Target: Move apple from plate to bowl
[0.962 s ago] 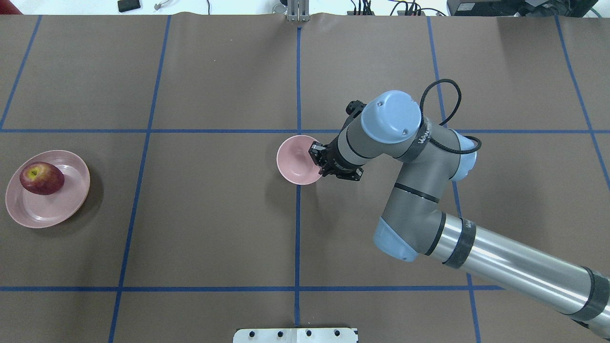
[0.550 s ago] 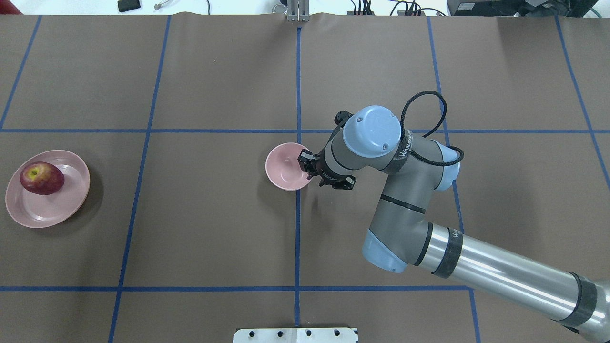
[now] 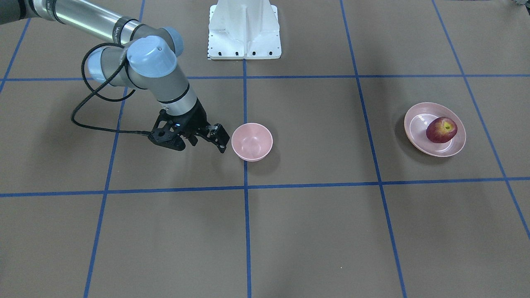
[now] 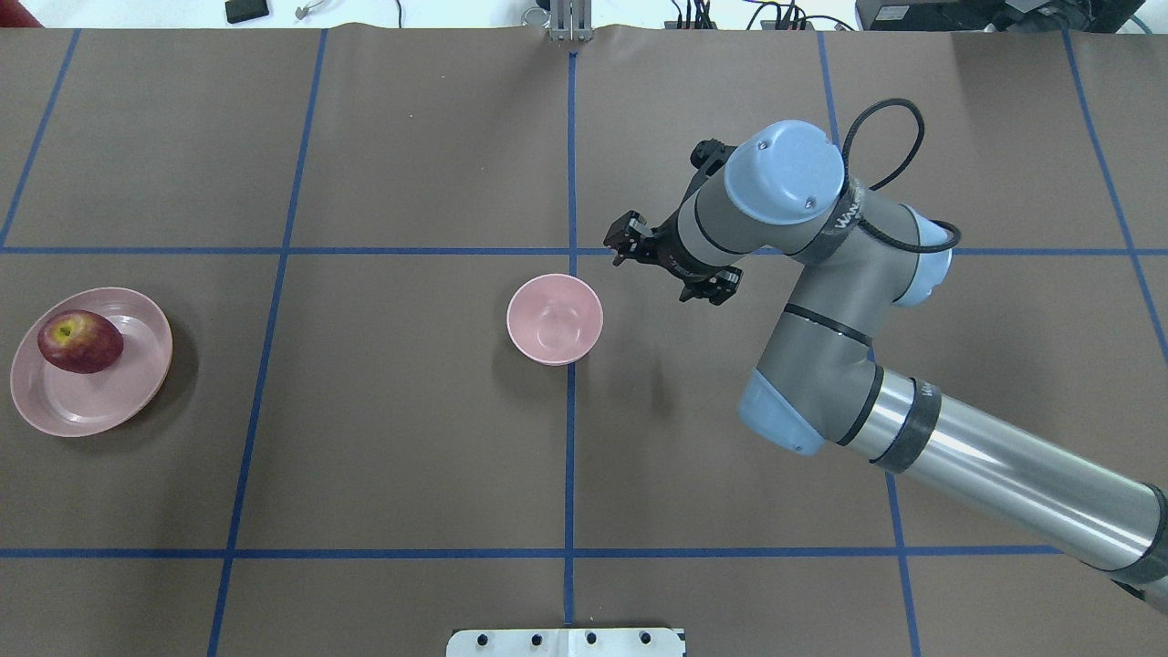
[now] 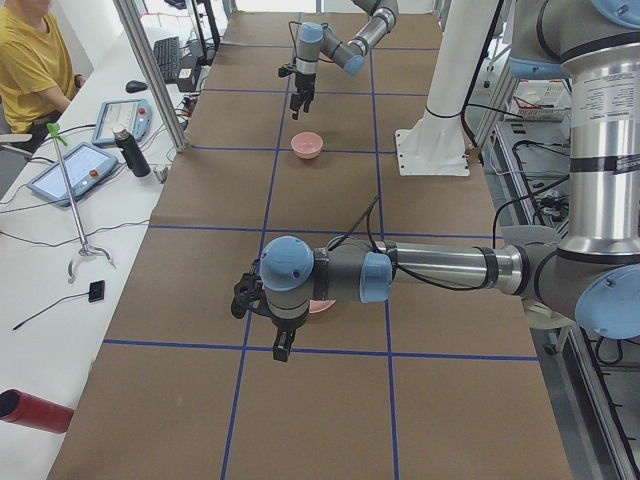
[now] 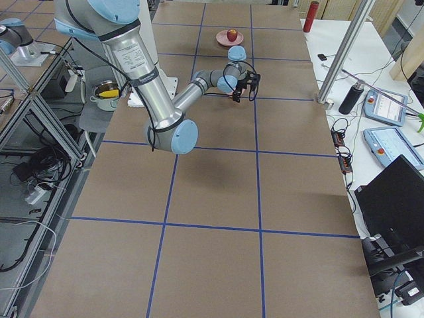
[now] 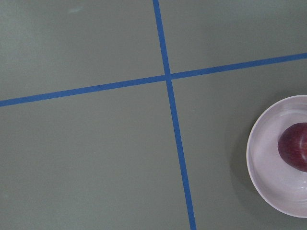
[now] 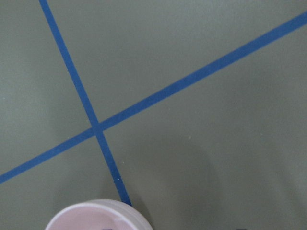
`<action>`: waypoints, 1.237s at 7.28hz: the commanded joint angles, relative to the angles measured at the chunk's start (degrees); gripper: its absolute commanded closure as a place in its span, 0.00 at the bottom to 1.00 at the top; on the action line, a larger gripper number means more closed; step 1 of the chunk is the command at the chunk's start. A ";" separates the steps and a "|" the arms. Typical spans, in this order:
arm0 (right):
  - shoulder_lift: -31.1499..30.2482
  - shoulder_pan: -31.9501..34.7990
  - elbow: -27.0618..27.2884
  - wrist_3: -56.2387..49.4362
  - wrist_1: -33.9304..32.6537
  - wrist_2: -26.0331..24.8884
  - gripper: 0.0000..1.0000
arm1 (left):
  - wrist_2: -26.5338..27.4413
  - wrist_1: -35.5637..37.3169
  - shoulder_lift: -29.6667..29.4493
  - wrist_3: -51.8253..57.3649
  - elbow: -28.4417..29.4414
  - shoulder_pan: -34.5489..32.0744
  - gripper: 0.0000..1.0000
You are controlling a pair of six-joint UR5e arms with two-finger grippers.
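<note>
The dark red apple (image 4: 80,341) lies on the wide pink plate (image 4: 109,401) at the table's far left; both also show in the front view, apple (image 3: 442,130) and plate (image 3: 416,124). The small deep pink bowl (image 4: 555,318) stands empty at the table's middle. My right gripper (image 4: 628,239) hovers open and empty just beyond and right of the bowl (image 3: 251,141), apart from it. My left gripper (image 5: 283,345) shows only in the left side view, beside the plate; it is open. Its wrist view shows the apple (image 7: 295,151) on the plate (image 7: 261,167).
Blue tape lines (image 4: 570,456) divide the brown table cover into squares. A white mount base (image 3: 244,29) sits at the robot's edge. The right arm's elbow (image 4: 785,411) hangs over the table to the right of the bowl.
My right gripper carried the bowl a little leftward, let go of it, and has drawn back up and a little to the right. Apple and plate have not moved.
</note>
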 commanded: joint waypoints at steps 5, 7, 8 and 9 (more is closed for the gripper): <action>-10.46 23.65 -0.03 -49.17 -11.13 15.32 0.00 | -6.26 -12.23 -2.71 -1.19 3.47 3.97 0.02; -16.34 28.40 0.05 -63.32 -10.60 18.04 0.00 | -6.36 -19.76 -2.37 -12.14 2.33 8.68 0.02; -20.28 32.25 0.31 -69.04 -10.25 21.11 0.00 | -5.39 -23.64 -1.23 -15.84 2.41 11.50 0.01; -24.33 36.81 0.23 -76.93 -10.25 23.32 0.00 | -0.68 -25.77 -1.22 -17.97 2.15 16.23 0.01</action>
